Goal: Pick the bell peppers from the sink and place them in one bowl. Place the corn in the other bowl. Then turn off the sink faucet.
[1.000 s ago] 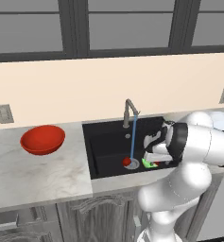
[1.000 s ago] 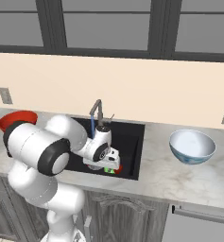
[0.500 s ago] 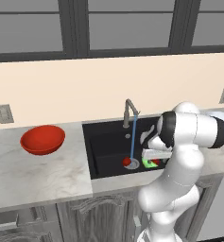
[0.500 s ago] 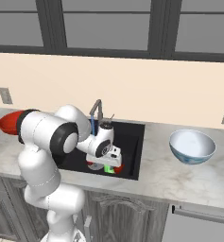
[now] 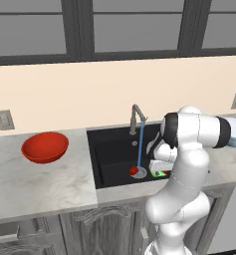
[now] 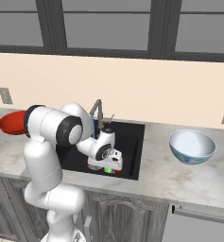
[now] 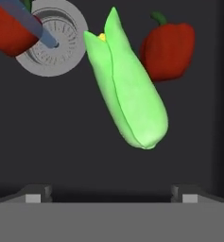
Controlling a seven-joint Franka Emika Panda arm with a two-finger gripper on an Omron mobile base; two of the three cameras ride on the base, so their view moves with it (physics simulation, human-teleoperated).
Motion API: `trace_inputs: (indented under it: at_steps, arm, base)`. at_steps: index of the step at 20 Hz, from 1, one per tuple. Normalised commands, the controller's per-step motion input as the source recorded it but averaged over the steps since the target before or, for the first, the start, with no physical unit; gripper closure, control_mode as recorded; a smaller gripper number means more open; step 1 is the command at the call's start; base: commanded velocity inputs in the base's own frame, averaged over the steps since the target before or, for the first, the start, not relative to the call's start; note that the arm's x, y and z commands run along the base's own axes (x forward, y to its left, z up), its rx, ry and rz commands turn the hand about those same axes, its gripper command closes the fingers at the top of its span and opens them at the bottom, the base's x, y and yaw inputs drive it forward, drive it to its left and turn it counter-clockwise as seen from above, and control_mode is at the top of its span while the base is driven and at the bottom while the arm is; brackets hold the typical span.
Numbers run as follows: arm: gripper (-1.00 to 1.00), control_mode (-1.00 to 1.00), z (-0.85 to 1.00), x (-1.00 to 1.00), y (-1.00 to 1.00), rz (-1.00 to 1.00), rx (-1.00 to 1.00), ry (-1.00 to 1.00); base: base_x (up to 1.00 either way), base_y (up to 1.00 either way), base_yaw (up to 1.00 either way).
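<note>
2 bell peppers (image 7: pixel 168 49) flank the corn (image 7: pixel 127 101); base views add both bowls (image 5: pixel 45 147).

wall outlets (image 5: pixel 4 119), dark window frames (image 5: pixel 79 30)

2 base views flank the sink (image 5: pixel 114 149); hand view — close, downward.

Corn (image 7: pixel 127 99): bright light-green husk, small yellow tip at pointed end. Bell peppers: glossy red, one (image 7: pixel 168 49) with dark green stem, other (image 7: pixel 9 30) on metal drain (image 7: pixel 54 40) (grey, ringed). Sink (image 5: pixel 114 157): black basin. Water stream (image 5: pixel 140 147): translucent blue. Faucet (image 5: pixel 136 117): grey metal. Red bowl (image 5: pixel 45 147): glossy red-orange. Other bowl (image 6: pixel 191 146): pale white inside, bluish patterned outside. Counter (image 5: pixel 35 184): light grey marble, veined.
</note>
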Motion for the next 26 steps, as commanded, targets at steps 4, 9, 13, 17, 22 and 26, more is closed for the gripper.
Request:
trace_inputs:
  at_steps: [4, 9, 13, 17, 22, 26]
  arm:
    - [-1.00, -1.00, -0.27, 0.24, -0.03, 0.00, 0.00, 0.00]
    - [-1.00, -1.00, -0.25, 0.36, -0.02, 0.00, 0.00, 0.00]
    - [-1.00, -1.00, -0.26, 0.38, -0.08, 0.00, 0.00, 0.00]
    - [-1.00, -1.00, -0.29, 0.29, -0.02, 0.00, -0.02, 0.00]
    - [-1.00, -1.00, -0.30, 0.35, 0.00, 0.00, -0.06, 0.00]
    - [-1.00, -1.00, -0.24, 0.32, -0.04, 0.00, -0.03, 0.00]
  base:
    - [0.00, 0.00, 0.00]
    - [0.00, 0.00, 0.00]
    - [0.00, 0.00, 0.00]
    - [0.00, 0.00, 0.00]
    - [0.00, 0.00, 0.00]
    - [0.00, 0.00, 0.00]
